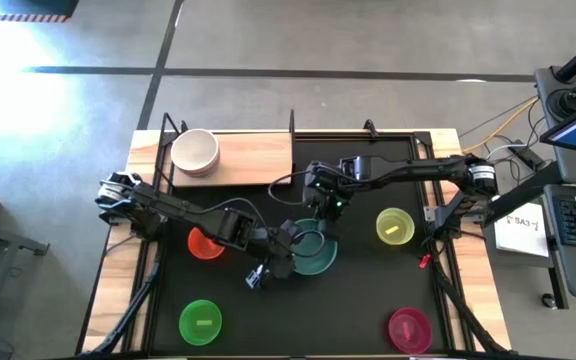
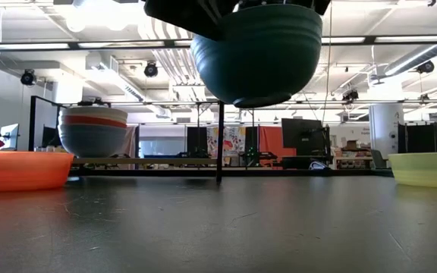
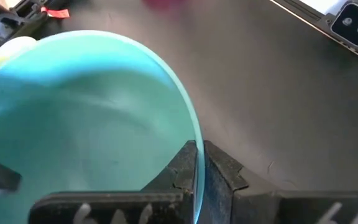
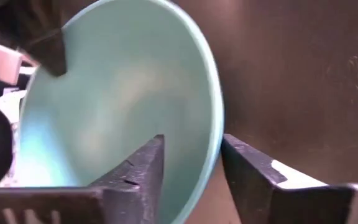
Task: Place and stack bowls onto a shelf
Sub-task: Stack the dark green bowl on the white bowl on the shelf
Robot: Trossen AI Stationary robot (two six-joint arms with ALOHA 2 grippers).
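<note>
Two grippers are met at the rim of one teal bowl [image 1: 315, 252], which is seen in the low view lifted clear of the mat [image 1: 368, 300]. The left gripper [image 3: 197, 163] is clamped tight on the rim, one finger inside the bowl and one outside, with the wall pinched between them. The right gripper [image 4: 191, 163] is set across the opposite side of the rim, its jaws parted, so that a gap is seen between the inner finger and the bowl's wall; the rim lies between the fingers without being squeezed. On the shelf [image 1: 258, 157], well apart from both sets of jaws, a stack of bowls [image 1: 195, 151] is stood at its left end, white on top, with red and blue-grey bands shown under it in the low view. Four small bowls are left on the mat: orange [image 1: 205, 243] just beside the left arm, yellow-green [image 1: 395, 226] near the right arm, green [image 1: 201, 321] and magenta [image 1: 409, 328] farther off.
</note>
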